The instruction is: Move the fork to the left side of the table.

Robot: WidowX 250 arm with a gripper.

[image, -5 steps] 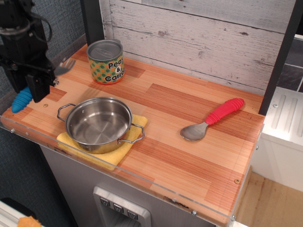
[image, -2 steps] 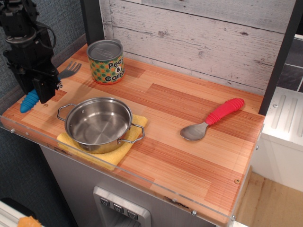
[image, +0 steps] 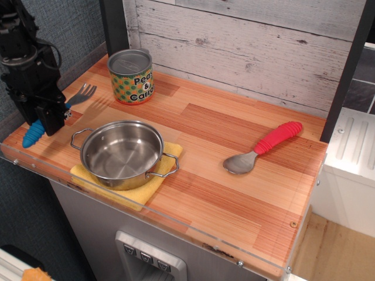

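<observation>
- Steel pot (image: 122, 153) on yellow cloth (image: 132, 186) near front-left edge of table (image: 234, 193); red-handled spoon (image: 265, 146) well apart at right.
- Gripper (image: 48, 111) at far-left edge, jaws clamped on fork (image: 55, 114) mid-length.
- Risk: blue handle end hangs near the table edge; release here could tip it off.
- Fork axis diagonal: tines point back-right toward peas & carrots can (image: 131, 76), handle front-left.

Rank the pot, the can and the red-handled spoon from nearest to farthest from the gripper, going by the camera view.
Measured from the gripper at the table's left edge:
1. The pot, just to its right on the yellow cloth near the front edge.
2. The can, behind the pot near the back wall; it is close to the pot's distance, so this order is tentative.
3. The red-handled spoon, far off on the right side.
</observation>
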